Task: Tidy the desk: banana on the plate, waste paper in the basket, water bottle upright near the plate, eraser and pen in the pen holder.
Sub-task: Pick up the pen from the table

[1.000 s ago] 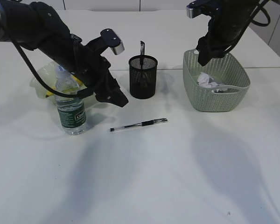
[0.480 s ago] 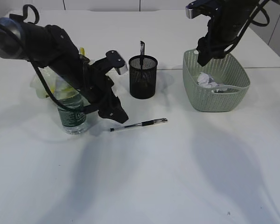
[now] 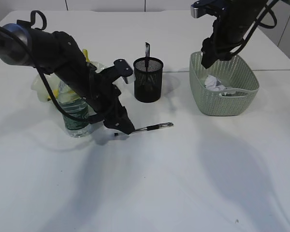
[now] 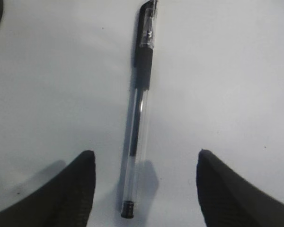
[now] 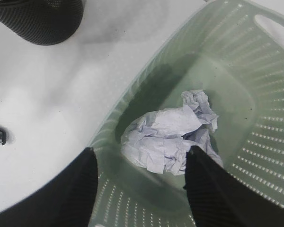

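Since the earlier frame the left gripper (image 3: 123, 126) had dropped from beside the pen holder (image 3: 148, 79) to desk level, jaws spread wide and straddling the tail end of the pen (image 4: 138, 126), holding nothing. Pen lay flat on the desk (image 3: 183, 174), cap toward 12 o'clock in the left wrist view, fingers (image 4: 71, 189) at its 4 and 8 o'clock. Water bottle (image 3: 76, 113) stood upright just in front of the plate (image 3: 38, 84). Right gripper (image 5: 139, 187) was unchanged, jaws wide and empty, above the basket (image 3: 222, 104) with the waste paper (image 5: 168, 137) inside.
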### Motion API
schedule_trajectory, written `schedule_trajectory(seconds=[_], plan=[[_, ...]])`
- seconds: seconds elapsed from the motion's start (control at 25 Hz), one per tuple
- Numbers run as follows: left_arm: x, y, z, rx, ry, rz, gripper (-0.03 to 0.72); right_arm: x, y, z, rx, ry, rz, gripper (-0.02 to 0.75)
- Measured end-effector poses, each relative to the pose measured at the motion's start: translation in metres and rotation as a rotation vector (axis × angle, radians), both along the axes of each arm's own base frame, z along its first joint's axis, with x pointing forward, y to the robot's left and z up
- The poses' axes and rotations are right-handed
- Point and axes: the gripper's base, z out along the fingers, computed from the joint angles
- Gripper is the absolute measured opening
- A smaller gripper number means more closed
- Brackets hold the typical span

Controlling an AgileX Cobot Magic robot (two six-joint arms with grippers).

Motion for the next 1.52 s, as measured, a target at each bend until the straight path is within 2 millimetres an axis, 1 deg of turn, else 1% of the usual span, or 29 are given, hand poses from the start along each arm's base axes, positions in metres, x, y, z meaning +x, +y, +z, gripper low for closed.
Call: schedule_trajectory(seconds=[0.44, 0.64, 1.52], plan=[[-0.013, -0.02, -0.001, 0.036, 0.008, -0.089, 0.459, 0.0, 0.0, 0.0, -0.001, -0.001, 0.004, 0.442], [-0.014, -0.019, -0.003, 0.067, -0.007, -0.11, 0.454, 0.0, 0.0, 0.0, 0.0, -0.001, 0.004, 0.442], [-0.011, -0.018, -0.003, 0.104, -0.054, -0.12, 0.445, 0.0, 0.001, 0.0, 0.01, 0.0, 0.004, 0.442]])
